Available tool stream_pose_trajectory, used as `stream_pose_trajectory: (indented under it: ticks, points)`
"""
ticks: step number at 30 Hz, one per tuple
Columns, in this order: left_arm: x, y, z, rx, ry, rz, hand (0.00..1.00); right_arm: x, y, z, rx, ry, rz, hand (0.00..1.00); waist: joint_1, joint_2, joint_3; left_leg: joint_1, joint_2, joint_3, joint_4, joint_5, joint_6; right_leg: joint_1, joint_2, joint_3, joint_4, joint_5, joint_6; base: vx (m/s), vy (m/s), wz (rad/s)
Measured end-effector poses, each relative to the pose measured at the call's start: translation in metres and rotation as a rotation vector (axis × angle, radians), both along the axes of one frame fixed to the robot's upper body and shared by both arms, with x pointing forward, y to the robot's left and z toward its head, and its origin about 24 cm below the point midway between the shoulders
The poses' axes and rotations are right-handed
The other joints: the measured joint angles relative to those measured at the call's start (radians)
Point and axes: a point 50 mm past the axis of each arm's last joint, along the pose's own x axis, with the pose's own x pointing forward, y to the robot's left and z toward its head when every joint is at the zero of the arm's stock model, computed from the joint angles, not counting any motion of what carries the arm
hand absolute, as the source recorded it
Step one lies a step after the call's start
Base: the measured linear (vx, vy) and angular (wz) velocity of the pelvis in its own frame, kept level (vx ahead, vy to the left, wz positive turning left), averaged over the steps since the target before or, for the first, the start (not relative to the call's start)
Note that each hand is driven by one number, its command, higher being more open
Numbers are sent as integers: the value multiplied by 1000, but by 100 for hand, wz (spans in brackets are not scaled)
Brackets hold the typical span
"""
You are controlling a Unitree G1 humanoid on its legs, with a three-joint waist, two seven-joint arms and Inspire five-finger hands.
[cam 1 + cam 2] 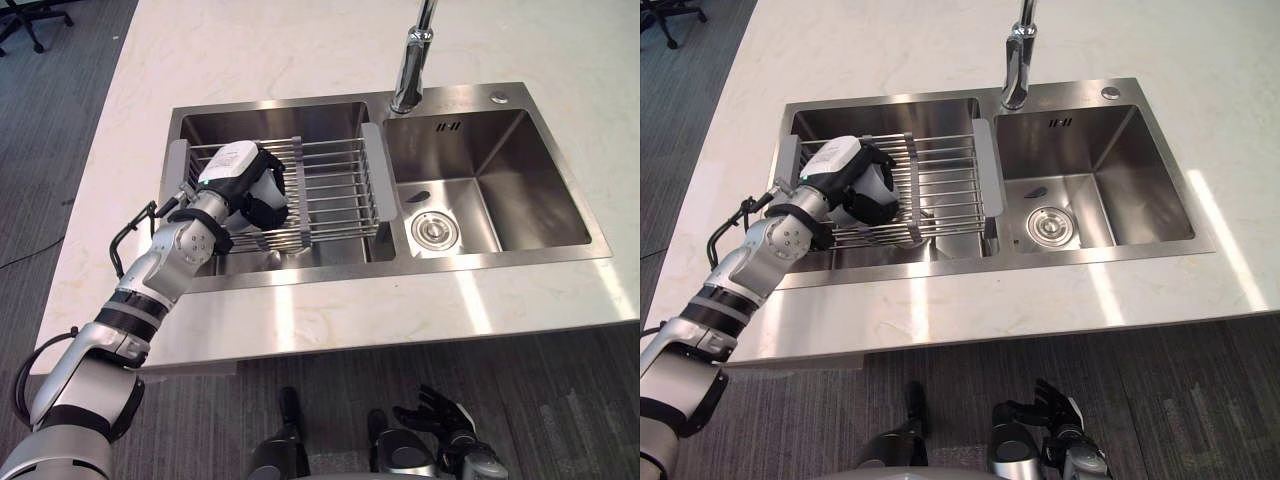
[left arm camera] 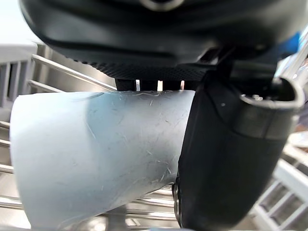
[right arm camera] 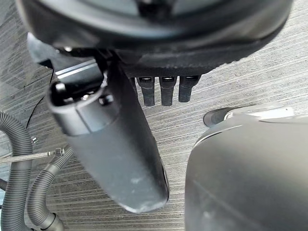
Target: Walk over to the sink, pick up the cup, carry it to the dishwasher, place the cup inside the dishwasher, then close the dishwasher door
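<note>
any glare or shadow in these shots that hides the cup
Left wrist view: the cup is evenly lit, held by the left robot hand, light slits showing above it. Left eye view: bright streaks glare on the countertop before the sink, away from the cup; the robot hand itself covers it.

One cup (image 2: pixel 96 154), one rack (image 1: pixel 335 190), one faucet (image 1: pixel 412 62).

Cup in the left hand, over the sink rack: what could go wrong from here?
1. The left hand grips the cup by its smooth, tapered side; it might slip out during the lift.
2. The wires of the rack lie close under the cup; its rim could catch on them.
3. The walls of the sink stand around the rack; a low carry could knock the cup.
</note>
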Motion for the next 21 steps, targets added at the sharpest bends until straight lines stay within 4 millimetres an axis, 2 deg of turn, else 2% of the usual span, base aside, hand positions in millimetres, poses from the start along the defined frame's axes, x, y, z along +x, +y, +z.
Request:
stream_pose_trajectory:
  ticks: [5, 9, 15, 21]
  points:
    - [-25, -19, -7, -184, -22, -94, 30, -1, -1, 0, -5, 1, 2, 90, 25, 0, -1, 8, 0, -11, 0, 0, 0, 15, 1, -6, -2, 0, 0, -16, -4, 6]
    - [-50, -30, 3, -418, -127, -138, 30, -4, -1, 0, -5, 2, 1, 90, 46, -2, -7, 10, 1, -12, 0, 0, 0, 14, 3, -2, 3, 0, 0, -8, 0, 0]
    - [-76, -31, 2, -602, -187, -159, 30, -15, -2, -3, -5, 31, -7, 90, 61, -3, -54, 13, 3, -8, 0, 0, 0, 14, 4, 3, 6, 0, 0, -4, -2, -1]
    - [-96, -20, -10, -829, -207, -74, 30, -27, 0, -7, 0, 60, -8, 90, 73, -13, -103, 35, 7, -5, 0, 0, 0, 28, 8, 7, 9, 0, 0, -31, -1, -1]
